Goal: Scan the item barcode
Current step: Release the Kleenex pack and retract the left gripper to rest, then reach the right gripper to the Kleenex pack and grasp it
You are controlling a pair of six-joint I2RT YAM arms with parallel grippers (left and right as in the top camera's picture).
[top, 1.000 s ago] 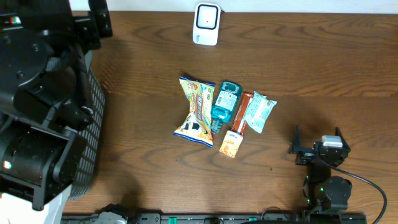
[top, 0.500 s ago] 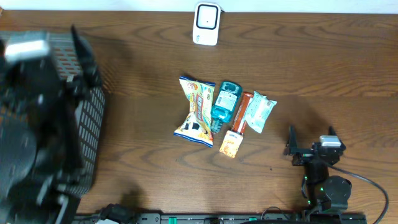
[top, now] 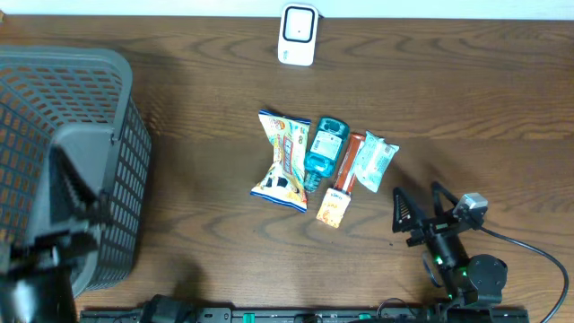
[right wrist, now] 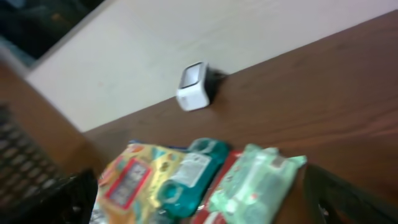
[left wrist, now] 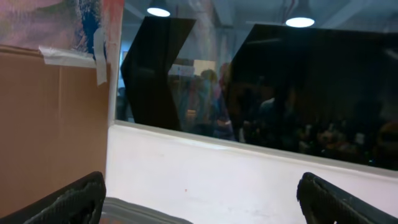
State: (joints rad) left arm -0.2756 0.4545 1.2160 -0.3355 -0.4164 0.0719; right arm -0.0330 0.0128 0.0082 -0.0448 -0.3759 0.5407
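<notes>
table (top: 466, 99): dark wood, fills the overhead view; basket (top: 121, 170): grey mesh, on the left edge of the table, well apart from the items; left arm (top: 36, 287): blurred dark mass at the near-left corner, over the basket's near end; left gripper (left wrist: 199, 199): fingers spread wide, nothing between them, wrist view faces a white wall and a dark window, not the table; right gripper (top: 420, 208): near-right side of the table, fingers fully apart, nothing held, pointing toward the items, near the wipes but not touching.

Items sit mid-table in a tight row, left to right, neighbours touching or close to it: bag (top: 282, 160): colourful snack pack, pinched in the middle, biggest of the four; bottle (top: 325, 147): teal, lying flat, white label up; stick (top: 341, 184): red-orange narrow pack, orange near end; wipes (top: 372, 163): green-white soft pack, rightmost, closest to the right gripper.

scanner (top: 297, 34): small white unit with a dark face, at the far edge, centre, well apart from the row; no barcode legible in any view.
</notes>
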